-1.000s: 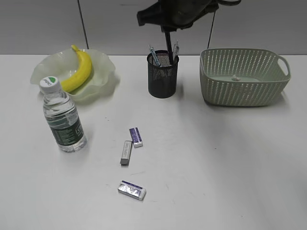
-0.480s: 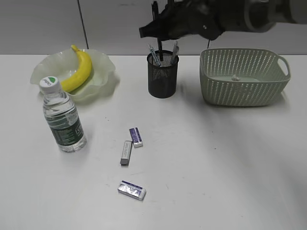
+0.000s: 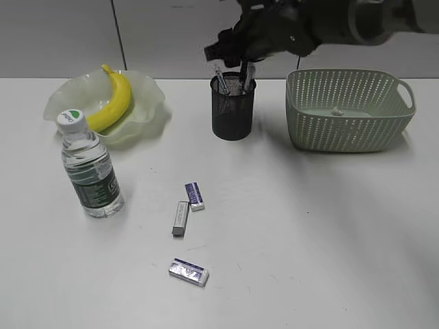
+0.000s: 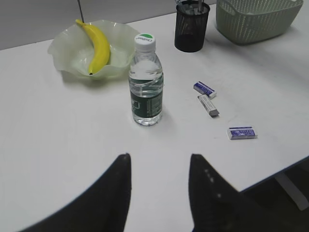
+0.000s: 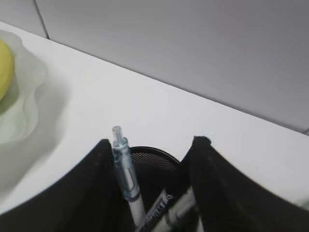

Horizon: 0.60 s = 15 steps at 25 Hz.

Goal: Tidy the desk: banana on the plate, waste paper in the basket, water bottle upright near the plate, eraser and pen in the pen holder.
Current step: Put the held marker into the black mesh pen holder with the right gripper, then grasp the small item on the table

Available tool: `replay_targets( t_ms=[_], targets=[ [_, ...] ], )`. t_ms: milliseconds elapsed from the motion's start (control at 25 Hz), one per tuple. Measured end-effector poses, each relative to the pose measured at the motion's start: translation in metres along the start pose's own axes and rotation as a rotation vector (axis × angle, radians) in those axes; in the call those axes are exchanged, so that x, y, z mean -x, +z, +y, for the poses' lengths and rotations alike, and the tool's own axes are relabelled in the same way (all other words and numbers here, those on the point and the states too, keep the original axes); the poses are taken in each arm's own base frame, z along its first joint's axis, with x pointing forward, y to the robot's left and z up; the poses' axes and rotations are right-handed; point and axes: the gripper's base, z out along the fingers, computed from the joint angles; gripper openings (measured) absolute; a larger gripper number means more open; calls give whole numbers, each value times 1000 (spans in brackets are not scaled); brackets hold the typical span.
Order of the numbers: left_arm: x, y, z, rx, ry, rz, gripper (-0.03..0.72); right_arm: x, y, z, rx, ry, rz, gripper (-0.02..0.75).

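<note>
A: Exterior view. Right gripper (image 3: 236, 60) poised directly above pen holder (image 3: 232, 107); pens (image 3: 221, 81) upright inside. Jaw spacing unclear from this angle. Banana (image 3: 114, 101) lying in plate (image 3: 147, 103); water bottle (image 3: 89, 166) upright on desk (image 3: 309, 233), just in front of plate. Waste paper (image 3: 337, 112) inside basket (image 3: 350, 110). Three erasers (image 3: 194, 196) loose on desk, mid-front.

B: Left wrist view?

A: Left gripper (image 4: 159, 188) well above bare desk, fingers parted, nothing between them. Bottle straight ahead; plate with banana behind it; erasers to the right.

B: Right wrist view?

A: Right gripper fingers (image 5: 99, 188) spread apart, straddling holder rim. Clear-barrelled pen standing beside left finger; contact not determinable.
</note>
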Motion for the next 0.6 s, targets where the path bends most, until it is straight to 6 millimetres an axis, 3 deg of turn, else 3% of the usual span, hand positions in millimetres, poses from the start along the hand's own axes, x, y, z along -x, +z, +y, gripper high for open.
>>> replay_targets(
  t_ms=[120,360,480,600],
  targets=[
    [0,0,0,0,0,0,300,19,-26,-7,-56,39,36,435],
    [0,0,0,0,0,0,300,53,-107,-21,-146,9,198,406],
    [0,0,0,0,0,0,300,53,-149,-25,-162,-23,306,353],
    [0,0,0,0,0,0,300,37,-191,-30,-169,-27,381,316]
  ],
)
